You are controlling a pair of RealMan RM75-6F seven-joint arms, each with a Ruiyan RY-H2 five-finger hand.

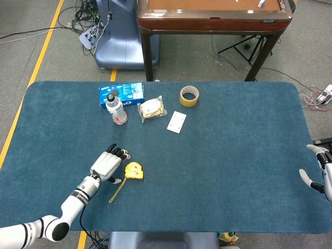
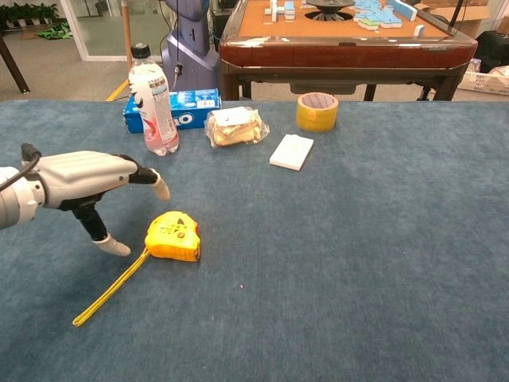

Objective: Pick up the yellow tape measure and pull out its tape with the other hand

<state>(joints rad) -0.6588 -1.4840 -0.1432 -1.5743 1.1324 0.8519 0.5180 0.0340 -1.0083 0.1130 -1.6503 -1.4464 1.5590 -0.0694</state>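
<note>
The yellow tape measure (image 1: 134, 170) (image 2: 172, 236) lies on the blue table (image 1: 233, 135) near the front left. A short yellow wrist strap trails from it toward the front edge. My left hand (image 1: 107, 165) (image 2: 87, 179) hovers just left of the case, fingers spread and thumb down, holding nothing. My right hand (image 1: 321, 171) shows only at the far right edge in the head view, fingers apart and empty.
At the back left stand a water bottle (image 1: 116, 110) (image 2: 153, 102), a blue box (image 1: 122, 93), a wrapped snack (image 1: 152, 108), a white card box (image 1: 177, 122) and a roll of yellow tape (image 1: 189, 96). A wooden table (image 1: 212, 18) stands beyond.
</note>
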